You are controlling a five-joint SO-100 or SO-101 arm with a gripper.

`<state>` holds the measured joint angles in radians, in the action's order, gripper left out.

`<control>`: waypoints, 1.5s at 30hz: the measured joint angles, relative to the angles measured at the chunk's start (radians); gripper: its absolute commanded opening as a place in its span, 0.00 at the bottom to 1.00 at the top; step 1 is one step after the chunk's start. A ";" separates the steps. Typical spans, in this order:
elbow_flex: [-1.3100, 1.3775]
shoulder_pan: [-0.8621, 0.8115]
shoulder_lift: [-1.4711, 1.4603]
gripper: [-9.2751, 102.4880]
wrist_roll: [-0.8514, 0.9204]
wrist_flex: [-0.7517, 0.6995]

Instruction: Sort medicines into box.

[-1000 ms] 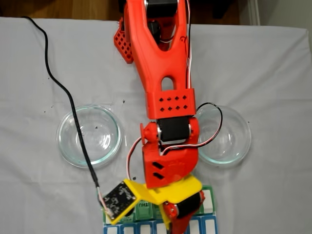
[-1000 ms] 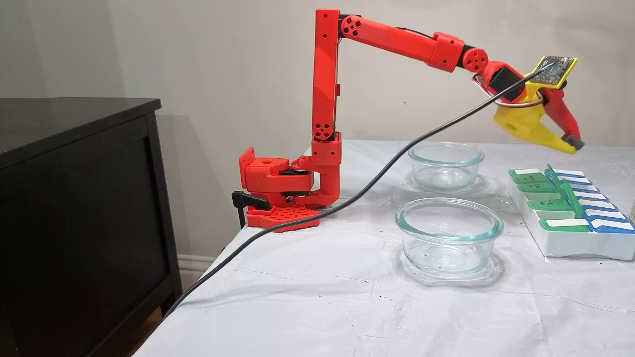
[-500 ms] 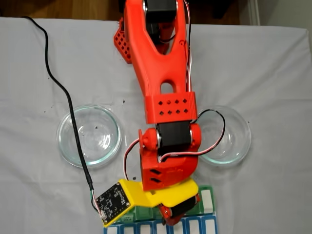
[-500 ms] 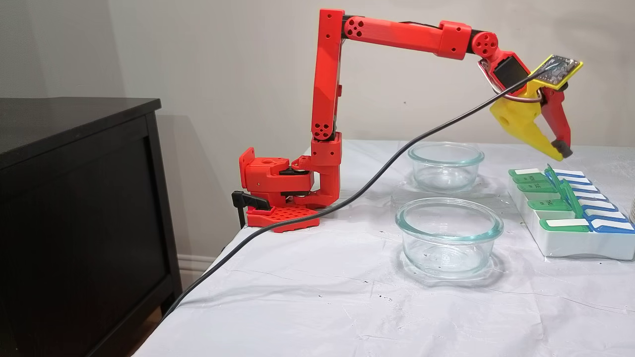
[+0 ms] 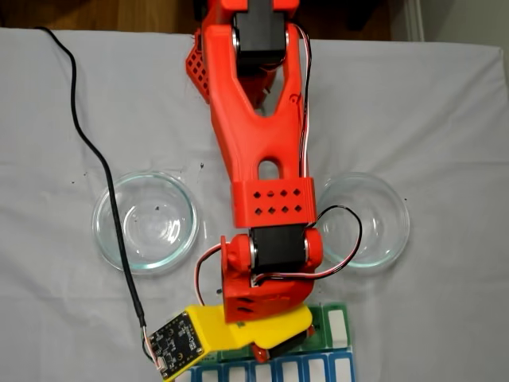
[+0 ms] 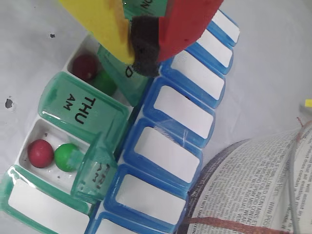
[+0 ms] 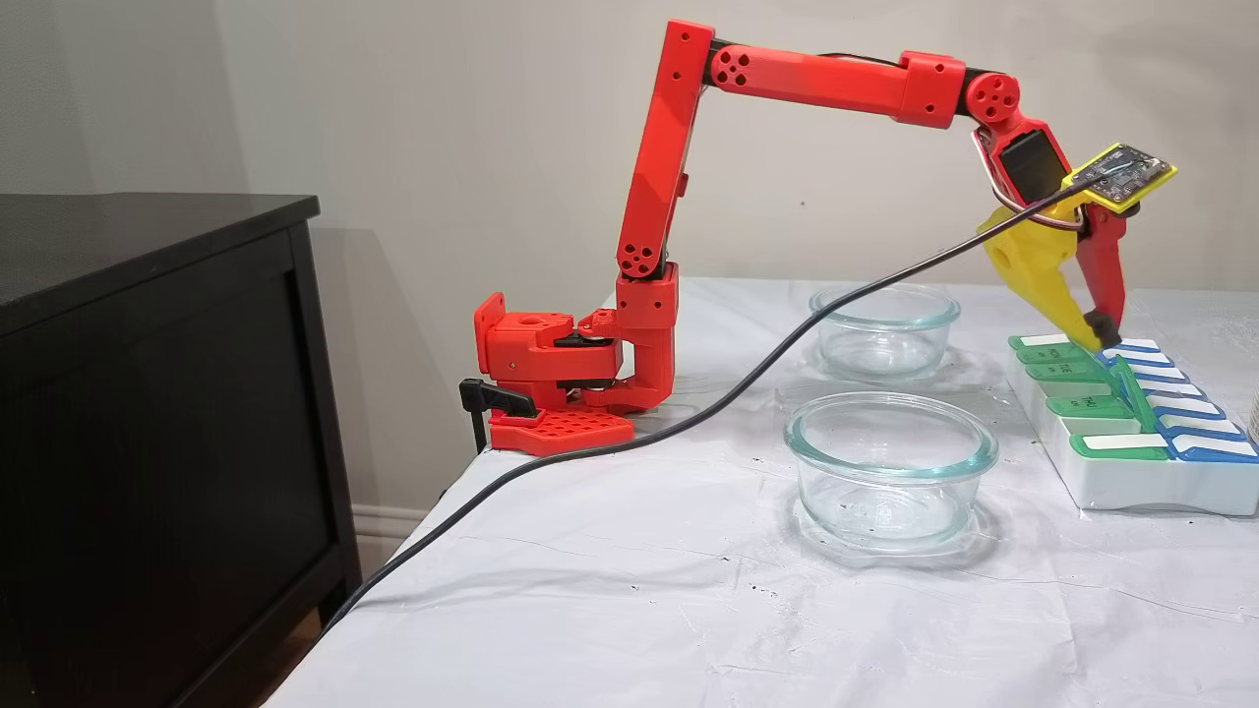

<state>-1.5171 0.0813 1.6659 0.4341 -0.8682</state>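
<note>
Wrist view: hand (image 6: 144, 46) pinched shut, empty, just above raised green lid (image 6: 127, 73) of box (image 6: 161, 146); rounded container with printed label beside blue row.

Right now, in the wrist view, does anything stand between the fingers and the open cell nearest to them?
Yes. A raised green lid stands just under the shut fingers, beside the cell that holds a red ball and a green ball.
</note>
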 measured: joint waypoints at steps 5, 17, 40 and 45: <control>0.023 0.008 -0.025 0.08 0.021 -0.051; 0.166 0.012 -0.141 0.08 -0.025 -0.258; 0.089 0.003 -0.104 0.08 -0.120 -0.101; -0.155 -0.043 0.066 0.08 -0.118 0.212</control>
<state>-1.6720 0.0383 1.7319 0.3160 -0.6565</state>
